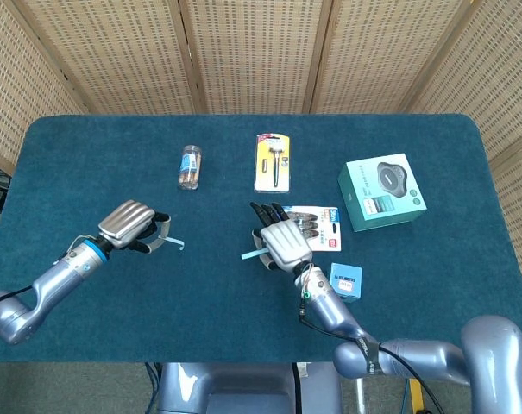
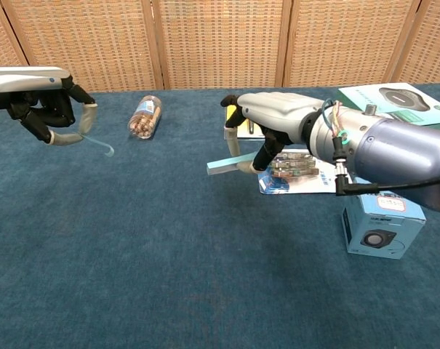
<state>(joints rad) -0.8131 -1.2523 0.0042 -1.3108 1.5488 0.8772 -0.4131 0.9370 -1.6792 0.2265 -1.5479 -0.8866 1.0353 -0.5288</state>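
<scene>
I work over a table (image 1: 88, 155) covered in dark blue-green felt-like cloth, with woven wicker screens (image 1: 252, 52) in wooden frames standing behind it.

My right hand (image 1: 280, 241) hovers just left of the blister pack (image 1: 317, 226) and pinches a flat, pale blue strip (image 2: 221, 166) between thumb and fingers; the strip is thin, stiff-looking and straight, sticking out leftward from the hand. My left hand (image 1: 128, 226) is well to the left of the blister pack, fingers curled around a thinner, clear bluish piece (image 2: 97, 144) that bends down in a curve from the fingertips. The two pieces are well apart.

The blister pack itself is a blue card with glossy plastic bubbles, lying flat. Just in front of it, to the right, sits a small light blue cardboard box (image 2: 382, 221), cube-shaped, with a round speaker printed on its face. Behind and to the right lies a flat teal box (image 1: 382, 191). Behind the pack lies a yellow carded razor (image 1: 273, 161), and further left a small clear ribbed bottle (image 1: 190, 166) on its side.
</scene>
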